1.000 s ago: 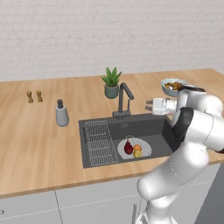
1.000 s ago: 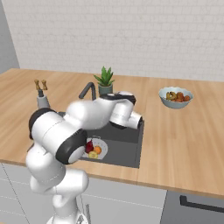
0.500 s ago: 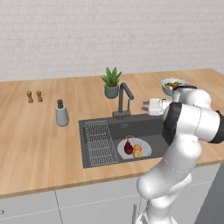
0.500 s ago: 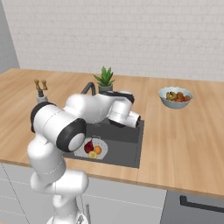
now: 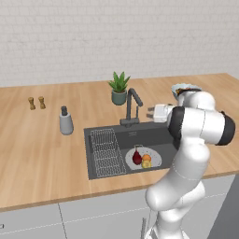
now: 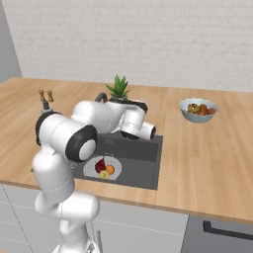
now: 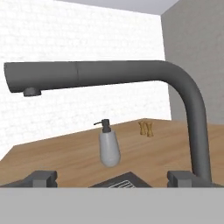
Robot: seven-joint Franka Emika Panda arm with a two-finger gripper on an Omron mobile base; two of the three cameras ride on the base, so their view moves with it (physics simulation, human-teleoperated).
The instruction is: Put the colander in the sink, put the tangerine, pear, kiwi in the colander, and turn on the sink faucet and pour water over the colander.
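I have the pincer (image 7: 112, 178) wide apart with nothing in it, level with the faucet (image 5: 132, 106). The colander (image 5: 143, 158) sits in the sink (image 5: 105, 135), holding the tangerine (image 5: 146, 158).

Lying in the sink (image 6: 148, 163): colander (image 6: 94, 169) holding tangerine (image 6: 110, 169), a red fruit (image 6: 100, 165), a yellow one (image 6: 104, 175). Sitting well right on the counter (image 6: 207, 148): fruit bowl (image 6: 198, 109).
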